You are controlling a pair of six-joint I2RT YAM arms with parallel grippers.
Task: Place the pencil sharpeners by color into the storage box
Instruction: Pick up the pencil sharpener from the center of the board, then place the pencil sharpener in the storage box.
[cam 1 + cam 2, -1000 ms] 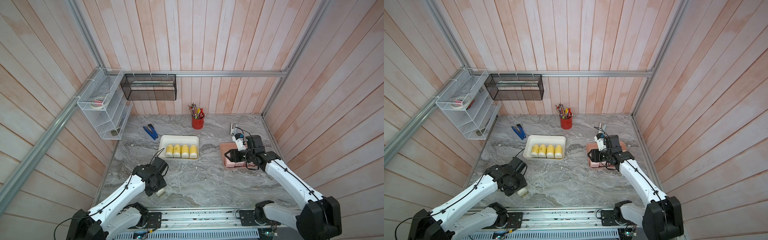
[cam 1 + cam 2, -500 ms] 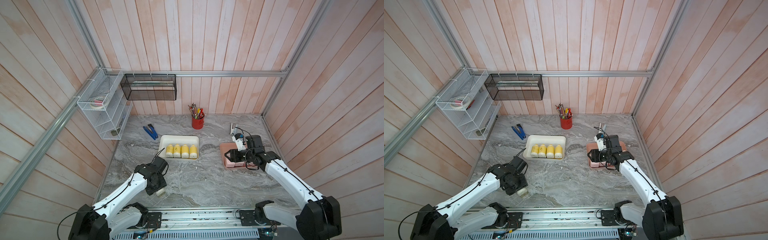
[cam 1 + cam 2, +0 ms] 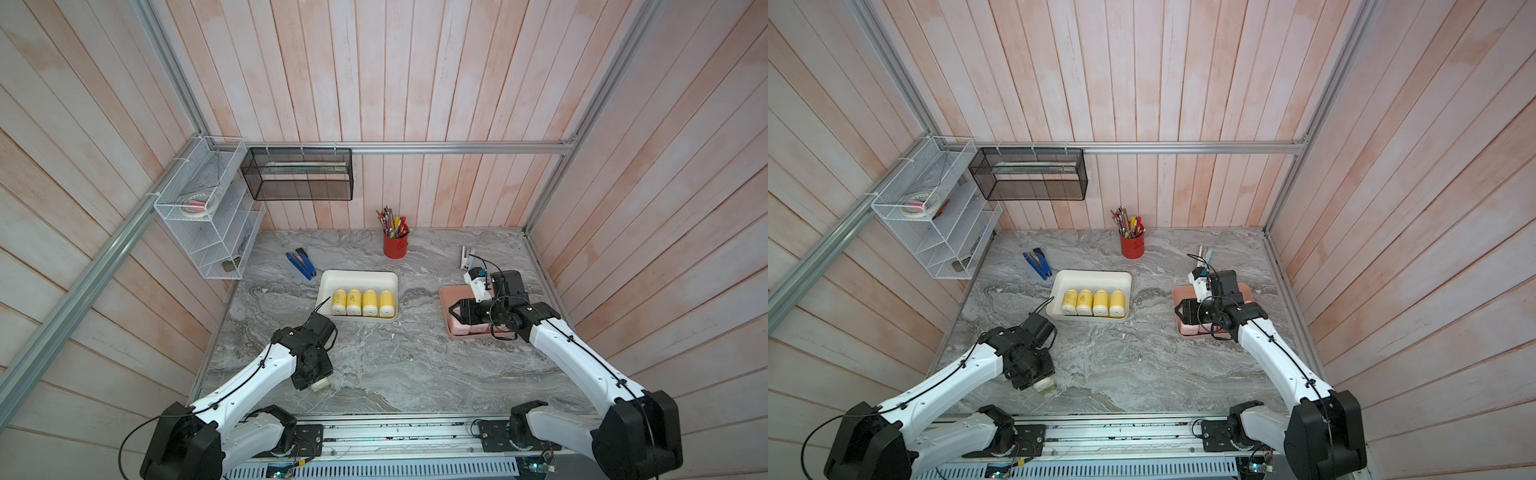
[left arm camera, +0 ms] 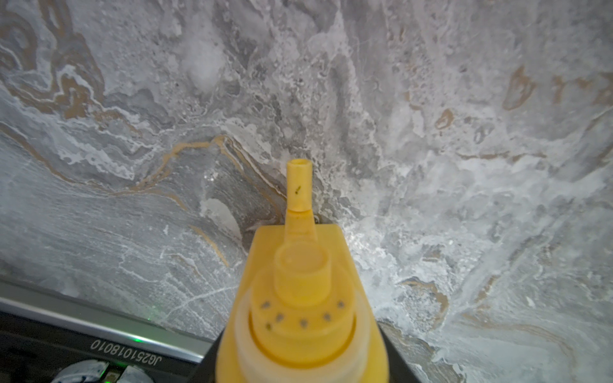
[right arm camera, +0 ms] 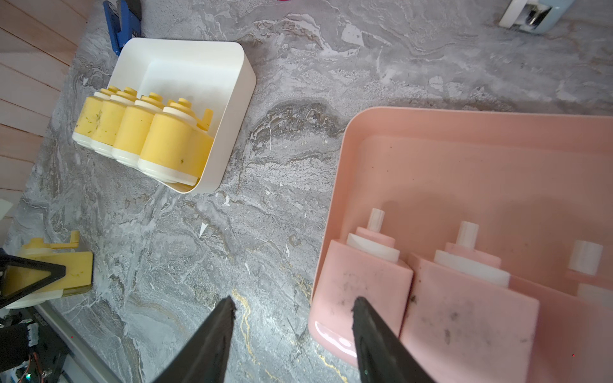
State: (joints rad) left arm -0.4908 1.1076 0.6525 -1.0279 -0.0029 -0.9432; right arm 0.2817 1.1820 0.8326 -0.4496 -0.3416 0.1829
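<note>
Table (image 3: 415, 357): grey marble, carries both boxes.
White box (image 3: 358, 277): mid-table, slightly left; far half bare.
Pink box (image 5: 464, 159): right side; far part bare.
Yellow row (image 3: 361, 302): four sharpeners lying side by side along the white box's near wall.
Pink sharpeners (image 5: 363, 278): at least three along the pink box's near wall; a fourth I cannot confirm.
Fifth yellow sharpener (image 4: 300, 298): near left of the table, well apart from the white box.
Left jaws: clamped on its body.
Right jaws: apart, empty, over the pink box's near left corner.
Change: a second ago my left jaws stood wider; now closed.
Meaning: grasp looks made. Next, I judge, lift and carry to the white box, the last yellow.
</note>
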